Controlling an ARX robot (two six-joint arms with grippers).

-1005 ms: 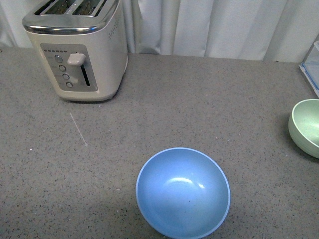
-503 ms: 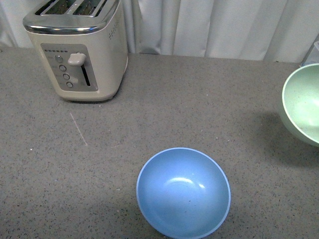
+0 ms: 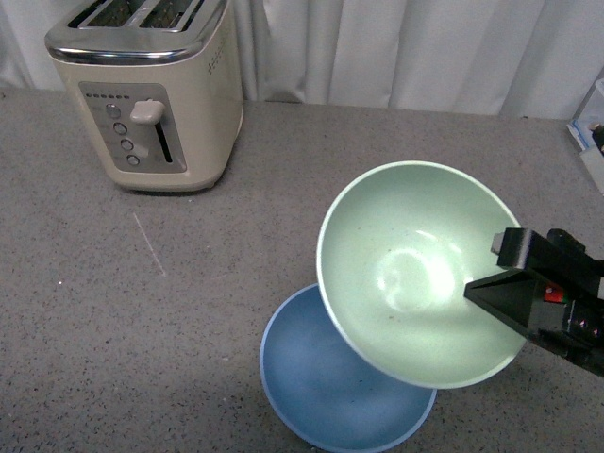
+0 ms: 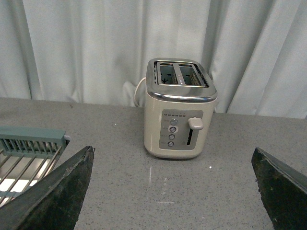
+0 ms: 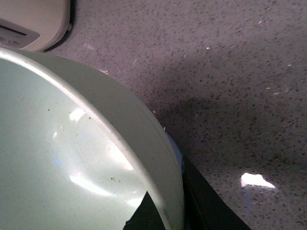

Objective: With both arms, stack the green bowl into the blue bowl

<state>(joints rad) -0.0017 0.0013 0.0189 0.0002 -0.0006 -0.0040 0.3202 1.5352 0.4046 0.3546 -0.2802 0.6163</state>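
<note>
Gripping the rim of the round pale mint-green matte bowl (image 3: 415,269), the right black metal gripper (image 3: 514,283) had carried it in from the right edge until it hung tilted over the round light sky-blue matte bowl (image 3: 316,392), so probably only lowering remained, while the left gripper (image 4: 168,191) stood wide open and idle.

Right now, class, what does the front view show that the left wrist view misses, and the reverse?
Only the front view shows the pale mint-green round bowl gripped by the right tool over the light blue round bowl. Only the left wrist view shows a teal wire rack and the open left tool. Both share the cream toaster, grey speckled counter and white curtain.
</note>
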